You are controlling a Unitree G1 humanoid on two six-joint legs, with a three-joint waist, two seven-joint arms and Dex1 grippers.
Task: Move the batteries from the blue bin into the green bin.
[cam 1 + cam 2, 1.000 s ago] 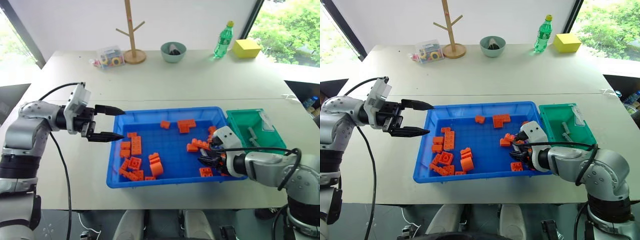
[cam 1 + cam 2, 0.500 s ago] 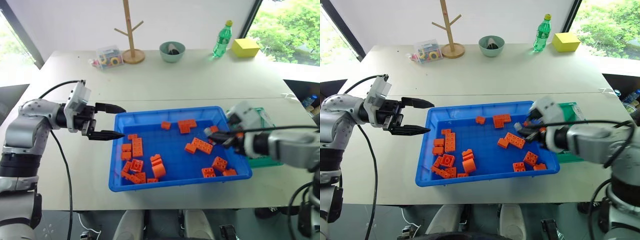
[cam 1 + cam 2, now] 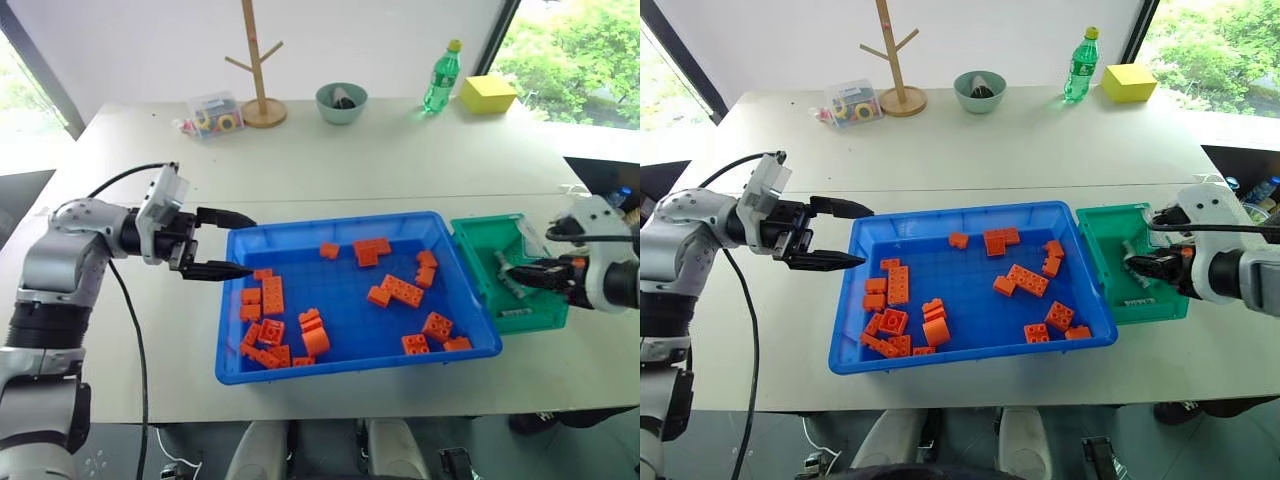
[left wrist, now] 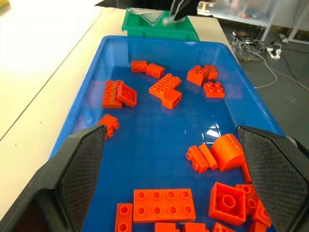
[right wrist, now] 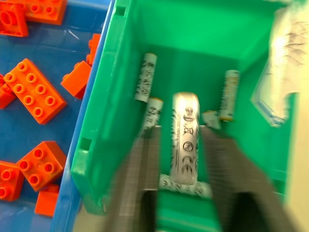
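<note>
While the right gripper (image 5: 179,145) hangs over the green bin (image 5: 125,58), a battery (image 5: 185,137) sits between its two dark fingers (image 5: 145,159), which stand a little apart on either side of it; whether they press it cannot be told. Its silver-white, slim, cylindrical casing carries dark print too blurred to read. More batteries (image 5: 145,77) lie on the green bin's floor below and beyond the fingers, and a pale label tab (image 5: 282,72) bears faint, illegible writing. Just left of this deep, smooth plastic box sits the blue bin (image 3: 345,222), shallow and rimmed, strewn with orange studded bricks (image 3: 271,292). At its left edge the left gripper (image 3: 233,244) hovers with fingers spread wide, empty. A green bottle (image 3: 441,76) stands far across the table (image 3: 400,150).
</note>
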